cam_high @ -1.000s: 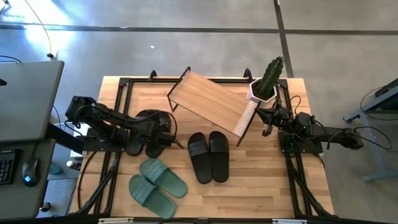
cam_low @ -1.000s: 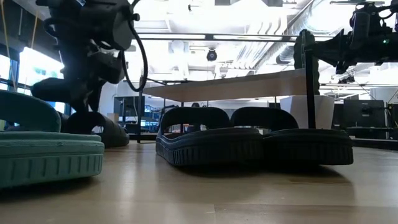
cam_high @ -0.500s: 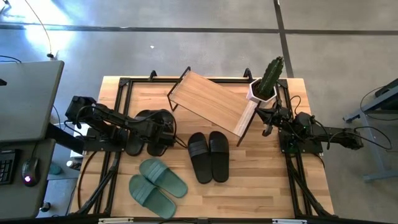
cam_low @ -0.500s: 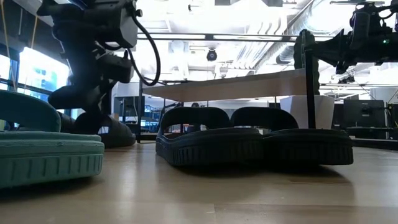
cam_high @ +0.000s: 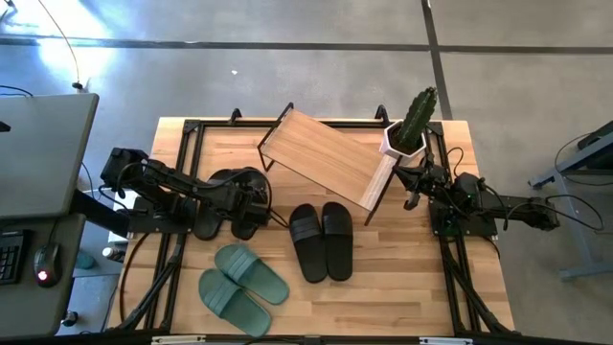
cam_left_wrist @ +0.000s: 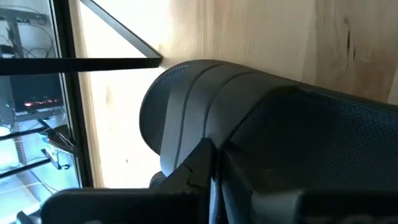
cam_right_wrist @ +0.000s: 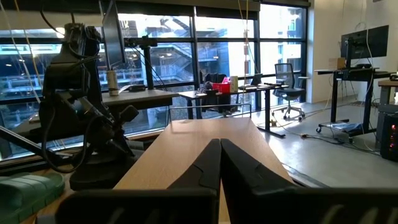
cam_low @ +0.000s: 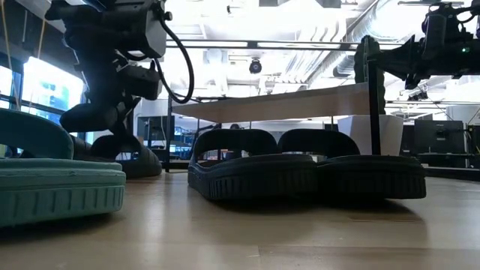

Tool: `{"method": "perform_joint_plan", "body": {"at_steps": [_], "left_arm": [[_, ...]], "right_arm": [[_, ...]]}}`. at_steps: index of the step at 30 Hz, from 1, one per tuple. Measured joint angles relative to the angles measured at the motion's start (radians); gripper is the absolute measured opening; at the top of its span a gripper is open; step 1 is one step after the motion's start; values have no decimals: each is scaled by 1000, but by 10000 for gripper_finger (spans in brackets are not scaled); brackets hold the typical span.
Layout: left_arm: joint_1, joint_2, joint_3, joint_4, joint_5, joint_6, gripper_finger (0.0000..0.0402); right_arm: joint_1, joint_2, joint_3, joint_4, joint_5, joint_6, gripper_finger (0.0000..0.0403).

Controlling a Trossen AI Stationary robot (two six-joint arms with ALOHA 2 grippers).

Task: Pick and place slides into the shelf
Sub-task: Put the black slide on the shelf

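A: Grasping is the step you are on. Your left gripper (cam_high: 251,196) is sitting pressed shut on the strap of a black slide (cam_high: 241,205), the one nearer the shelf in the pair at the left side of the table (cam_high: 412,278). In the left wrist view the 2 fingers (cam_left_wrist: 208,168) are meeting over the strap's edge.

B: And the other side?

A: Your right gripper (cam_high: 410,195) is waiting shut and empty, just beside the plant pot (cam_high: 402,142) near the shelf's right end.

B: Where is everything else sitting?

A: The shelf (cam_high: 321,153) is standing angled at the back of the table, nothing on top. A second black pair (cam_high: 321,240) is lying just in front of it, and the green pair (cam_high: 241,287) is lying near the front left. So I judge that all 6 slides are waiting to be shelved.

B: What is the next move asking of you?

A: A clean lift, I think, clear of its mate (cam_high: 208,216) lying alongside, then a carry right toward the shelf. Watch that the slide is not swinging from the strap.
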Motion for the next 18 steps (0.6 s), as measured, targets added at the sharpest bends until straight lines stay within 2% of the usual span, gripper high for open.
{"method": "perform_joint_plan", "body": {"at_steps": [5,11,18], "left_arm": [[-26,0,38,-95,35,-86,5],[-125,-27,143,-178,54,-114,3],[-223,-68,356,-326,109,-114,2]], "right_arm": [[0,0,0,0,0,1,0],[0,0,0,-1,8,-1,0],[0,0,0,-16,13,-1,0]]}}
